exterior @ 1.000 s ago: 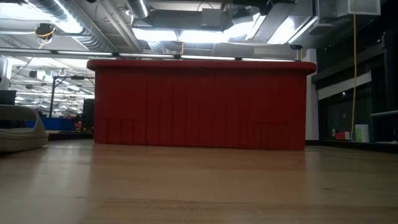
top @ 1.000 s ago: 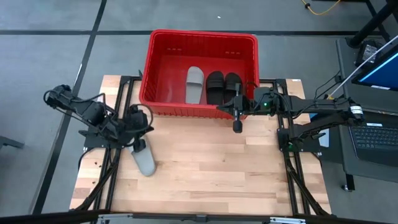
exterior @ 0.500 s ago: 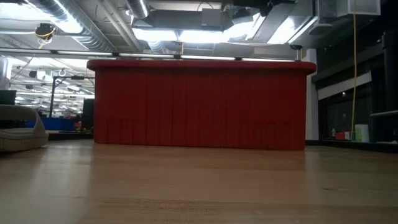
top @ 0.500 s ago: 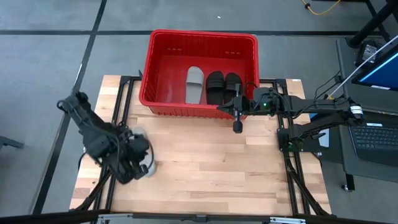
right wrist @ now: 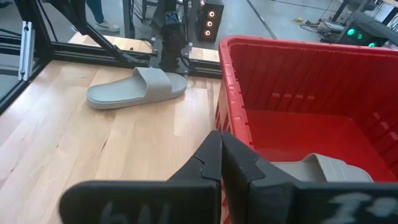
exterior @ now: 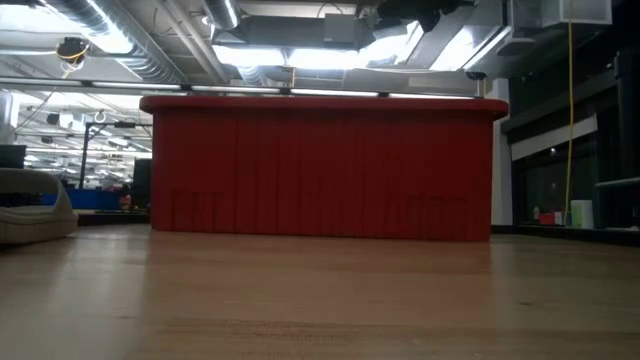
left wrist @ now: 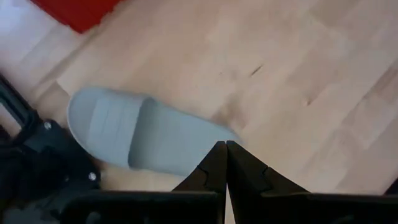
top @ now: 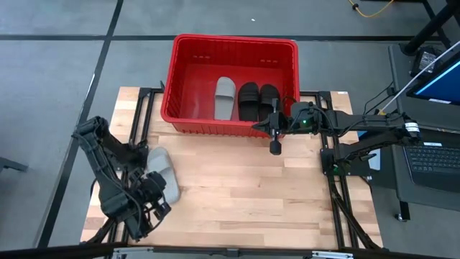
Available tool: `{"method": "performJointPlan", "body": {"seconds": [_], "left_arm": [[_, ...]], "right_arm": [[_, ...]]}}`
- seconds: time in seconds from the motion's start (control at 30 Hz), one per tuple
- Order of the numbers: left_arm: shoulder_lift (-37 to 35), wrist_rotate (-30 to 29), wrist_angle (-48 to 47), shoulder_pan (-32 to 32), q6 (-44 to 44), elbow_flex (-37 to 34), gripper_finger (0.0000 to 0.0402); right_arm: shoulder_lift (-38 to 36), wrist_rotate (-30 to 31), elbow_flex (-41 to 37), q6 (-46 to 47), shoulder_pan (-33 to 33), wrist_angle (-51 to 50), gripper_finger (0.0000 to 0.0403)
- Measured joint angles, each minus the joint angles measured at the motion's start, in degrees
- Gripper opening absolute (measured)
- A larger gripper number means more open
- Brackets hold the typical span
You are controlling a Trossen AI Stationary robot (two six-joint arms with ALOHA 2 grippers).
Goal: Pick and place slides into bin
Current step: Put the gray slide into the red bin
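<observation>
now the left hand (left wrist: 225, 163) has pulled back toward the near left corner of the table (top: 244, 194), and its fingers are pressed together with nothing in them. a second ago it was right over the last grey slide (top: 162, 184). half a second ago it was still on top of it. the grey slide lies flat on the table, just beside that hand, on the side toward the bin. it has not been lifted, so i think the grab did not work or has not been tried yet, and the hand must go back for it.

in the middle sits the red bin (top: 188, 119) at the far edge. inside it are one grey slide (top: 225, 98) and two black slides (top: 258, 101).

on the right, the right hand (top: 274, 134) waits over the bin's near right corner, fingers together, holding nothing, same as before.
</observation>
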Motion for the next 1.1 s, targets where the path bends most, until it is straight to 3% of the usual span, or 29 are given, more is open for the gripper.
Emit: {"method": "performJointPlan", "body": {"seconds": [0.13,0.6,0.97,1.1], "left_arm": [[0.03,-2.86,0.03,-1.97,-4.66,-2.04,0.0003],[0.04,-2.15,0.06,-3.38,-5.82,-6.69,0.0010],[0.03,-0.95,0.23,-3.41,-7.87,-6.69,0.0091],[0.42,0.14,0.03,-3.41,-4.92,-6.69,0.0120]], "right_arm": [[-0.01,0.00,0.01,0.00,0.00,0.06,0.0006],[-0.02,-0.04,0.02,1.66,0.00,0.13,0.0006],[-0.02,-0.04,0.01,1.42,0.00,0.15,0.0006],[-0.02,-0.04,0.01,1.40,0.00,0.15,0.0006]]}}
